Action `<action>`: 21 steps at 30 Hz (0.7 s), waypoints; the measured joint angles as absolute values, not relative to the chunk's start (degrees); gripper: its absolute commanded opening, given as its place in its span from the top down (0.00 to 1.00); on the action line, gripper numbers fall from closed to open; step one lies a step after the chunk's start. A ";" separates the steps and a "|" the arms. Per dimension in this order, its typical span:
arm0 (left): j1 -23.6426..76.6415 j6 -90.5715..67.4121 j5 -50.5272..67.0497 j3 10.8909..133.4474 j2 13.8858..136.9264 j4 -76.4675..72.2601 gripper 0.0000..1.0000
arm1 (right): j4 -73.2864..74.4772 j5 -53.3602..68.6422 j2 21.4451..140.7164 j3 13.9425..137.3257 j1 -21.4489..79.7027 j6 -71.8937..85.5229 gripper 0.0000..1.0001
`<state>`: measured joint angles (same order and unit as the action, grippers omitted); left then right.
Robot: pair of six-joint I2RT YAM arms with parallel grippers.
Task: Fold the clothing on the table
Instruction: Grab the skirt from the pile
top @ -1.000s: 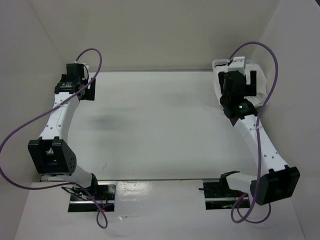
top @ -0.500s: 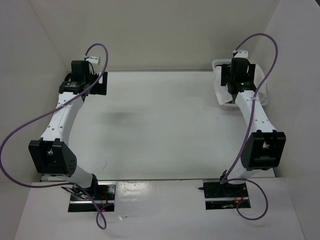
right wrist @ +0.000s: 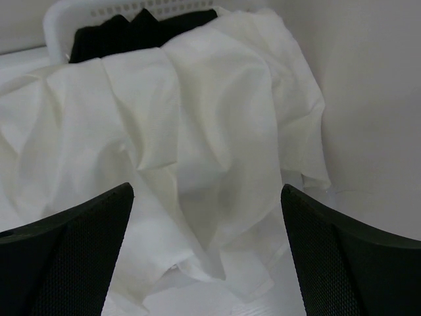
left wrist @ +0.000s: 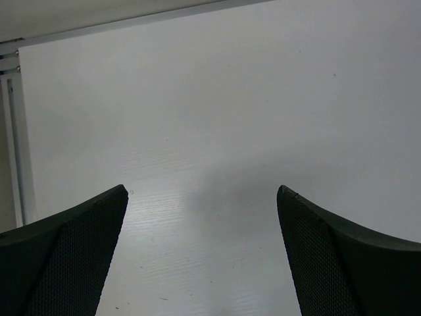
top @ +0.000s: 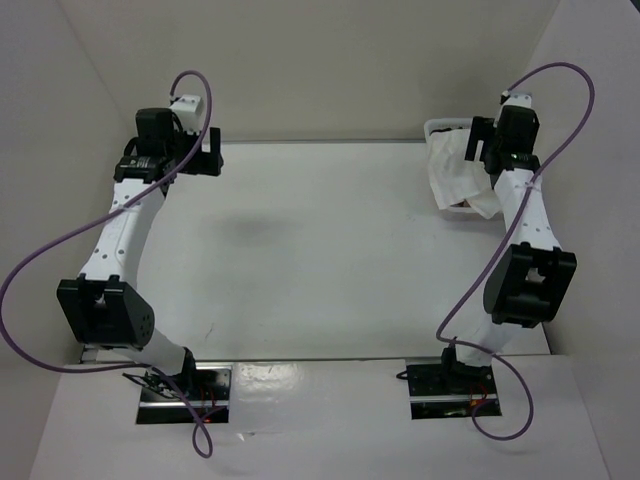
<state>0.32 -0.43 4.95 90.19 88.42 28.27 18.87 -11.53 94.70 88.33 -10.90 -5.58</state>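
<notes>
The clothing (top: 452, 178), a thin white garment, hangs crumpled over the front of a bin at the table's far right corner, its lower edge resting on the table (top: 310, 260). In the right wrist view the clothing (right wrist: 197, 118) fills most of the frame. My right gripper (top: 478, 148) hovers just right of and above it, open (right wrist: 207, 191), with nothing between its fingers. My left gripper (top: 205, 158) is at the far left of the table, open (left wrist: 204, 191) over the bare tabletop (left wrist: 210, 99).
A white bin rim (right wrist: 58, 20) shows behind the clothing, with a black garment (right wrist: 131, 33) inside. White walls close in the table on the left, back and right. A grey rail (left wrist: 12, 131) runs along the table's edge.
The right arm has swung back and to the right, uncovering the clothing. The left gripper has drifted slightly right and farther back. Both grippers have stayed open.
</notes>
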 measured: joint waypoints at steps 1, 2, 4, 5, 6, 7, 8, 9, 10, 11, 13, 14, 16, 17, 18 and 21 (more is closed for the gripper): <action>0.08 -0.56 5.65 89.73 88.42 28.05 0.00 | 18.94 -10.96 95.72 88.36 -11.53 -5.56 0.04; -0.16 -0.71 6.15 89.36 88.42 28.03 0.00 | 18.96 -10.39 96.66 88.36 -11.99 -5.56 0.06; -0.91 -1.61 6.85 88.68 88.42 27.88 0.00 | 19.42 -9.41 98.48 88.36 -12.88 -5.54 0.07; -1.17 -1.80 7.01 88.49 88.42 27.81 0.00 | 19.79 -8.88 99.22 88.36 -13.08 -5.50 0.08; -1.39 -2.00 7.11 88.20 88.42 27.64 0.00 | 20.10 -8.49 99.94 88.36 -13.15 -5.52 0.11; -1.58 -2.07 7.11 87.99 88.42 27.53 0.00 | 20.38 -8.01 100.53 88.36 -13.15 -5.52 0.13; -1.76 -2.15 7.11 87.74 88.42 27.38 0.00 | 20.62 -7.62 100.82 88.36 -13.13 -5.48 0.16; -1.80 -2.22 7.16 87.72 88.55 27.42 0.00 | 20.88 -7.25 101.06 88.36 -13.13 -5.45 0.24; -1.80 -2.26 7.29 87.70 88.77 27.38 0.00 | 21.12 -6.92 101.10 88.36 -13.13 -5.63 0.29; -1.80 -2.33 7.44 87.70 88.90 27.35 0.00 | 21.21 -6.61 101.10 88.36 -13.13 -5.65 0.34; -1.78 -2.72 7.84 87.70 89.19 27.44 0.00 | 21.15 -6.26 101.08 88.36 -13.13 -5.63 0.58; -1.78 -3.01 7.90 87.70 89.23 27.46 0.00 | 21.17 -6.13 101.08 88.36 -13.13 -6.07 0.67; -1.78 -3.25 8.38 87.72 89.25 27.46 0.00 | 21.26 -5.76 101.08 88.33 -13.13 -5.65 0.91; -1.78 -3.27 8.62 87.70 89.25 27.49 0.00 | 21.32 -5.69 101.06 88.33 -13.13 -5.48 1.00; -1.78 -3.29 8.84 87.70 89.25 27.49 0.00 | 21.34 -5.56 101.03 88.33 -13.13 -5.43 1.00; -2.02 -3.44 10.00 87.11 89.23 27.42 0.00 | 21.63 -5.54 100.71 88.09 -12.88 -5.67 1.00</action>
